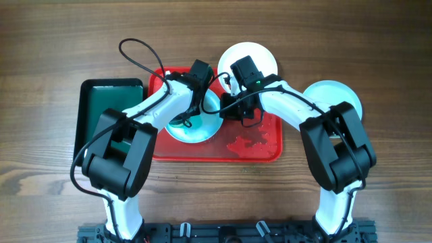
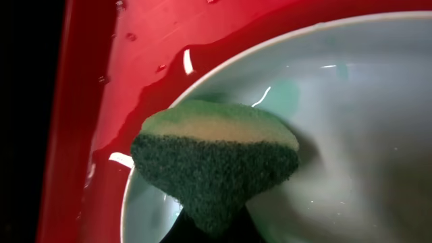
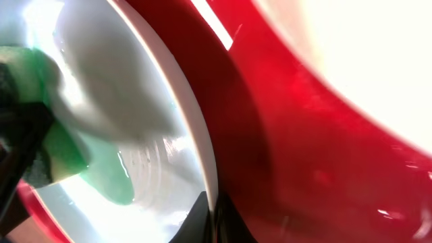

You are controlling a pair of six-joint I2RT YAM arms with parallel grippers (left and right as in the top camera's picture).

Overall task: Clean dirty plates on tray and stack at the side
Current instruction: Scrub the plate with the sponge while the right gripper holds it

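Observation:
A white plate lies on the red tray, left of its middle. My left gripper is shut on a green-and-yellow sponge pressed onto this plate near its rim. A teal-green smear lies on the plate. My right gripper is shut on the plate's right rim, one finger on each side. A second plate lies across the tray's back edge. A third plate lies right of the tray.
A dark green tray stands left of the red tray. Red patches and water drops mark the red tray's front right. The wooden table surrounds everything.

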